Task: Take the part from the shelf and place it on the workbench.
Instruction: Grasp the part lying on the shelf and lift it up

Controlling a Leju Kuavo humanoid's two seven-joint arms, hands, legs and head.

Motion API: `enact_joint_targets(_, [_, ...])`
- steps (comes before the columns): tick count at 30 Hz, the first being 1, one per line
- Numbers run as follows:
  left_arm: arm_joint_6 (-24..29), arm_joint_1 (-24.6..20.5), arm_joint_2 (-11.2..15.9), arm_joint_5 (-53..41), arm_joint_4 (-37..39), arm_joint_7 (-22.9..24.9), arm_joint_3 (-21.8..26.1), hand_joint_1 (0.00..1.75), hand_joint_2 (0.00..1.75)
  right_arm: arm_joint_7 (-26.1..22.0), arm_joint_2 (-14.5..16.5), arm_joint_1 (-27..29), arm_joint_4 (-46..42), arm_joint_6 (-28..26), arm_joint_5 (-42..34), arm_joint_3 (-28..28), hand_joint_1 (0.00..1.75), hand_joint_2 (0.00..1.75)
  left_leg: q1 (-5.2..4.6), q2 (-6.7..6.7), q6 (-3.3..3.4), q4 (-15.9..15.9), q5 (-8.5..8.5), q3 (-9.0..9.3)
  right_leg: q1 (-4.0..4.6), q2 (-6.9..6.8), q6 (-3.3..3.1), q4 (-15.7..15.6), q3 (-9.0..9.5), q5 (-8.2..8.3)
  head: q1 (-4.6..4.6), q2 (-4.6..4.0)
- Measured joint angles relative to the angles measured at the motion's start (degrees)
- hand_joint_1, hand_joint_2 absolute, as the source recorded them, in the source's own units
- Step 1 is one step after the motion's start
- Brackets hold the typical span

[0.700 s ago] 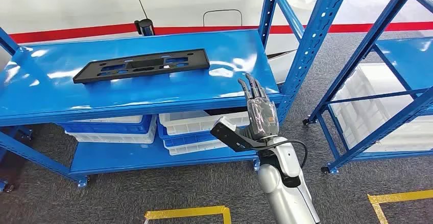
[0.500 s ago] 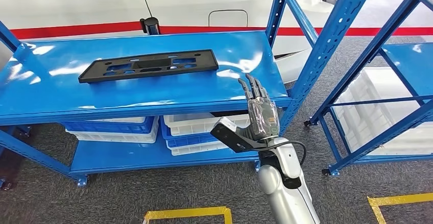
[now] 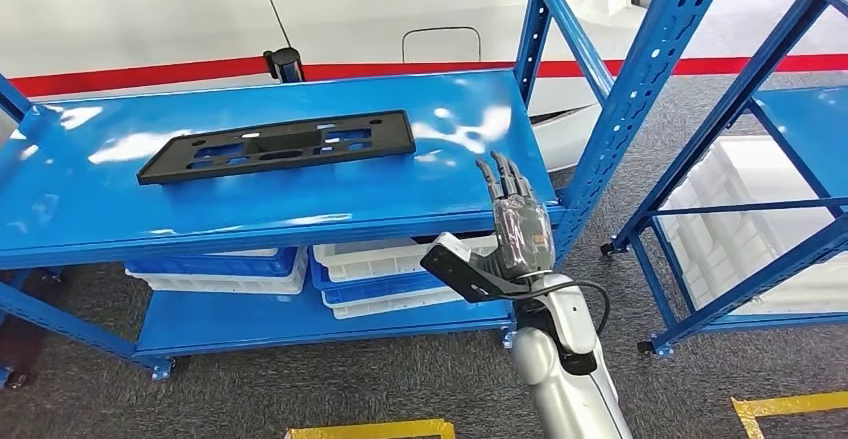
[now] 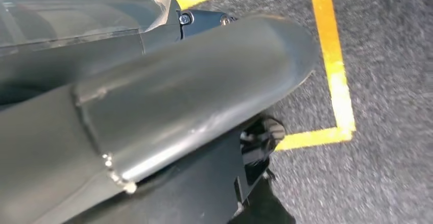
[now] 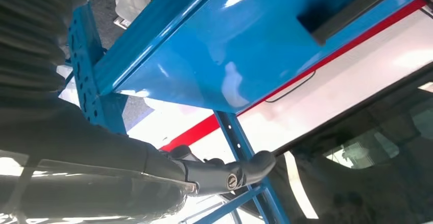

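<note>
One part (image 3: 277, 146) on shelf (image 3: 90, 209); right hand (image 3: 516, 221) empty.

Blue shelf (image 3: 300, 199) top deck carries one flat black part (image 3: 277, 146), lying left of centre. Lower deck holds stacked white bins (image 3: 385, 259) and blue bins (image 3: 215, 264).

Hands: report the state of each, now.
Left hand: cannot be told.
Right hand: open, fingers extended, holding nothing, at the shelf edge.

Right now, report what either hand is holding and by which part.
Nothing is held. The right hand is raised with fingers extended by the blue shelf's front edge, apart from the black part. The left hand's state cannot be told.
</note>
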Motion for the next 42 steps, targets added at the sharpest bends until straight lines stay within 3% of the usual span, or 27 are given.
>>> enact_joint_targets(2, [0.0,0.1,0.0,0.0,0.0,0.2,0.0,0.0,0.0,0.0,0.0,0.1,0.0,0.0,-0.1,-0.1,0.0,1.75,0.46,0.07,-0.65,7.3,-2.2,-4.58,-0.04,-0.03,-0.29,0.0,0.45,-0.46,-0.12,0.0])
enact_joint_targets(3, [0.0,0.2,0.0,0.0,0.0,0.3,0.0,0.0,0.0,0.0,0.0,0.2,0.0,0.0,-0.3,-0.1,0.0,1.75,0.68,0.13,-0.9,8.7,-1.78,-6.0,-0.1,0.01,-0.24,0.0,0.7,-0.72,-0.13,0.0])
enact_joint_targets(4, [0.0,0.2,0.0,0.0,0.0,0.3,0.0,0.0,0.0,0.0,0.0,0.2,0.0,0.0,-0.4,-0.2,0.0,1.75,0.92,0.22,-1.1,7.7,-0.15,-6.25,-0.21,0.08,-0.07,0.0,1.05,-1.02,-0.14,0.0])
enact_joint_targets(6, [0.0,0.2,0.1,0.0,0.0,0.4,0.0,0.0,0.0,0.0,0.0,0.3,0.0,0.0,-0.6,-0.4,0.0,1.75,1.36,0.46,-1.46,0.4,4.92,-3.82,-0.46,0.2,0.51,0.0,1.96,-1.75,-0.14,0.0])
enact_joint_targets(8, [0.0,0.1,0.0,0.0,0.0,0.4,0.0,0.0,0.0,0.0,-0.1,0.2,0.0,0.0,-0.7,-0.6,0.0,1.75,1.33,0.49,-1.31,-5.8,7.38,-1.0,-0.28,0.28,1.35,0.1,2.44,-2.49,-0.24,0.0])
enact_joint_targets(11, [-0.1,0.0,0.0,-0.1,0.0,0.6,0.0,0.0,0.0,0.0,-0.3,0.2,-0.1,0.0,-0.7,-0.9,0.0,1.75,0.65,0.23,0.25,-7.1,6.93,-0.01,-0.03,0.26,2.64,-0.2,2.58,-3.0,-0.19,0.0])
enact_joint_targets(13, [-0.2,0.0,0.0,-0.3,-0.1,0.6,0.0,0.0,0.0,0.0,-0.3,0.2,-0.3,0.0,-0.7,-1.1,0.0,1.75,0.45,0.2,1.32,-7.5,6.93,0.56,-0.21,0.11,3.16,1.0,2.33,-3.75,-0.15,0.0])
enact_joint_targets(15, [-0.4,-0.1,-0.1,-0.4,-0.2,0.8,0.0,0.0,0.0,0.1,-0.5,0.1,-0.4,0.0,-0.7,-1.2,0.0,1.75,0.43,0.22,2.19,-7.8,6.75,1.12,-0.31,0.0,2.85,6.6,-0.57,-5.89,-0.04,0.0])
enact_joint_targets(17, [-0.5,-0.2,-0.1,-0.5,-0.2,1.0,0.0,0.0,0.0,0.1,-0.8,0.2,-0.3,0.0,-0.7,-1.2,0.0,1.75,0.24,0.16,2.74,-7.8,6.33,1.43,-0.14,-0.01,2.51,14.3,-5.52,-8.07,0.09,0.0])
enact_joint_targets(18, [-0.5,-0.1,-0.1,-0.5,-0.2,1.1,0.0,0.0,0.0,0.1,-1.0,0.3,-0.3,0.0,-0.7,-1.2,0.0,1.75,0.1,0.08,2.85,-7.8,6.1,1.65,-0.07,0.0,2.61,16.4,-7.34,-8.2,0.11,0.0])
enact_joint_targets(19, [-0.5,-0.1,-0.1,-0.5,-0.2,1.3,0.0,0.0,0.0,0.1,-1.1,0.4,-0.3,0.0,-0.7,-1.2,0.0,1.75,-0.03,-0.02,2.91,-7.8,5.84,1.94,-0.01,-0.01,2.86,16.5,-8.12,-7.39,0.14,0.0])
enact_joint_targets(21, [-0.5,-0.1,-0.1,-0.4,-0.2,1.4,0.0,0.0,0.0,0.1,-1.3,0.4,-0.3,0.0,-0.7,-1.2,0.0,1.75,-0.22,-0.23,2.82,-7.8,5.2,2.8,0.09,-0.03,3.45,10.7,-6.5,-3.62,0.13,0.0])
enact_joint_targets(23, [-0.5,-0.2,-0.1,-0.4,-0.2,1.4,0.0,0.0,0.0,0.1,-1.3,0.2,-0.3,0.0,-0.7,-1.2,0.0,1.75,-0.57,-0.42,2.41,-7.7,4.34,3.58,0.5,-0.03,3.26,3.5,-3.68,-0.16,0.19,0.0])
enact_joint_targets(25, [-0.5,-0.2,-0.1,-0.4,-0.2,1.4,0.0,0.0,0.0,0.2,-1.4,0.0,-0.3,-0.1,-0.8,-1.2,0.0,1.75,-0.78,-0.55,1.83,-7.6,3.55,4.02,0.9,-0.01,2.36,1.0,-2.45,0.89,0.15,0.0])
enact_joint_targets(28, [-0.4,-0.3,-0.1,-0.3,-0.3,1.5,0.0,0.0,0.0,0.2,-1.3,-0.3,-0.3,-0.1,-0.9,-1.2,0.0,1.75,-0.38,-0.4,0.9,-6.8,2.46,3.96,0.34,0.05,1.14,0.6,-1.71,0.88,0.07,0.0])
enact_joint_targets(30, [-0.2,-0.4,-0.1,-0.2,-0.4,1.6,0.0,0.0,0.0,0.2,-1.3,-0.4,-0.3,-0.1,-1.0,-1.3,0.0,1.75,-0.06,-0.16,0.22,-1.9,0.06,1.63,-0.1,0.03,0.38,0.3,-1.03,0.7,-0.07,0.0])
enact_joint_targets(32, [0.1,-0.4,-0.1,-0.2,-0.4,1.8,0.0,0.0,0.0,0.2,-1.3,-0.5,-0.2,-0.2,-1.1,-1.2,0.0,1.75,0.28,-0.01,-0.44,5.7,-2.69,-2.86,-0.1,0.0,-0.17,0.3,-0.6,0.31,-0.21,0.0])
enact_joint_targets(33, [0.3,-0.3,-0.1,-0.2,-0.4,2.0,0.0,0.0,0.0,0.2,-1.3,-0.5,-0.1,-0.2,-1.1,-1.2,0.0,1.75,0.52,0.03,-0.73,8.2,-2.91,-4.76,-0.12,0.03,-0.22,0.3,-0.4,0.1,-0.19,0.0])
enact_joint_targets(34, [0.5,-0.3,-0.1,-0.2,-0.4,2.2,0.0,0.0,0.0,0.2,-1.3,-0.5,0.0,-0.2,-1.1,-1.2,0.0,1.75,0.77,0.11,-0.99,8.7,-1.98,-5.77,-0.18,0.09,-0.15,0.3,-0.15,-0.15,-0.21,0.0])
enact_joint_targets(35, [0.7,-0.3,-0.1,-0.2,-0.4,2.4,0.0,0.0,0.0,0.2,-1.3,-0.5,0.1,-0.2,-1.2,-1.2,0.0,1.75,1.03,0.2,-1.19,6.8,0.02,-5.62,-0.27,0.17,0.06,0.3,0.19,-0.44,-0.2,0.01])
enact_joint_targets(37, [1.2,-0.4,0.0,-0.2,-0.4,2.9,0.0,0.0,0.0,0.2,-1.3,-0.6,0.3,-0.4,-1.3,-1.2,0.0,1.75,1.45,0.44,-1.49,-0.8,4.89,-2.98,-0.4,0.3,0.69,0.5,0.94,-1.16,-0.22,0.01])
enact_joint_targets(38, [1.5,-0.5,0.0,-0.2,-0.4,3.2,0.0,0.0,0.0,0.2,-1.3,-0.8,0.4,-0.5,-1.3,-1.2,0.0,1.75,1.48,0.41,-1.41,-4.0,6.33,-1.61,-0.29,0.35,1.08,0.6,1.13,-1.5,-0.22,0.01])
enact_joint_targets(39, [1.7,-0.5,0.0,-0.3,-0.4,3.6,0.0,0.0,0.0,0.4,-1.3,-1.0,0.5,-0.5,-1.2,-1.2,0.0,1.75,1.47,0.36,-1.21,-6.1,7.12,-0.72,-0.07,0.38,1.39,0.7,1.15,-1.78,-0.2,0.0])
enact_joint_targets(42, [2.1,-0.7,-0.1,-0.5,-0.4,4.4,0.0,0.0,0.0,1.3,-1.2,-1.9,1.0,-0.5,-0.7,-1.2,0.0,1.75,0.97,0.05,-0.55,-7.0,7.31,-0.4,0.42,0.34,1.71,0.7,1.03,-2.02,-0.08,0.0])
